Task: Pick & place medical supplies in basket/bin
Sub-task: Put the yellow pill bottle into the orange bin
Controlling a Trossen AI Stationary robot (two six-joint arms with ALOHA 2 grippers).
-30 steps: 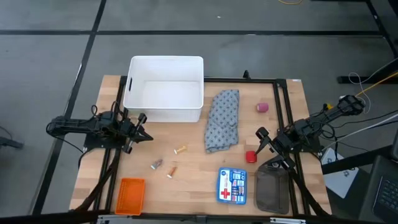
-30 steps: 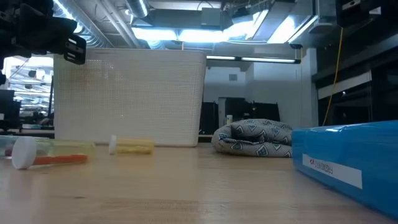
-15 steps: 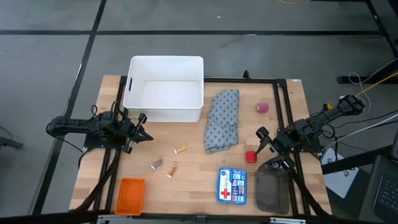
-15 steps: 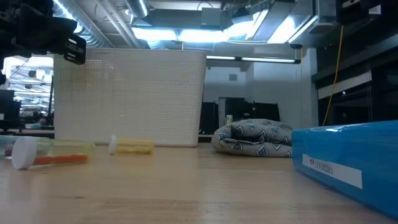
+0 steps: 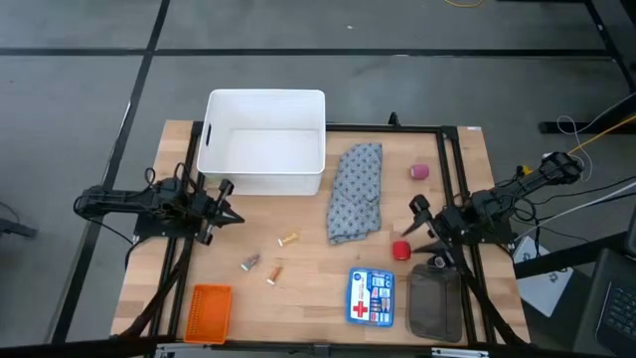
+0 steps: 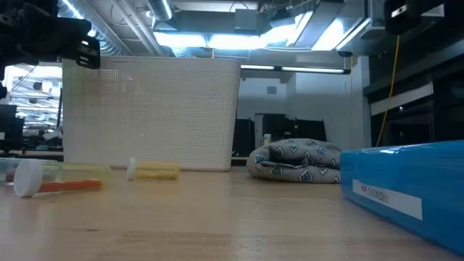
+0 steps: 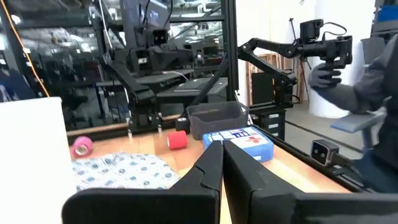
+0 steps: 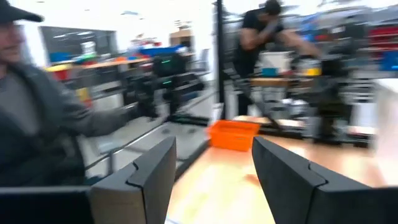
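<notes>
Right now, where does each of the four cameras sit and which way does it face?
High: overhead, straight down on table, both arms, white bin.
Low: table height, facing bin and cloth; arms show at upper corners.
Left wrist: past shut left gripper toward red roll.
Right wrist: past open right gripper toward orange basket.
Shared: high and low show the bin.

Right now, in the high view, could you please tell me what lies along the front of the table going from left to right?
Orange basket → grey-capped vial → orange vial → blue first-aid box → dark mesh tray.
</notes>
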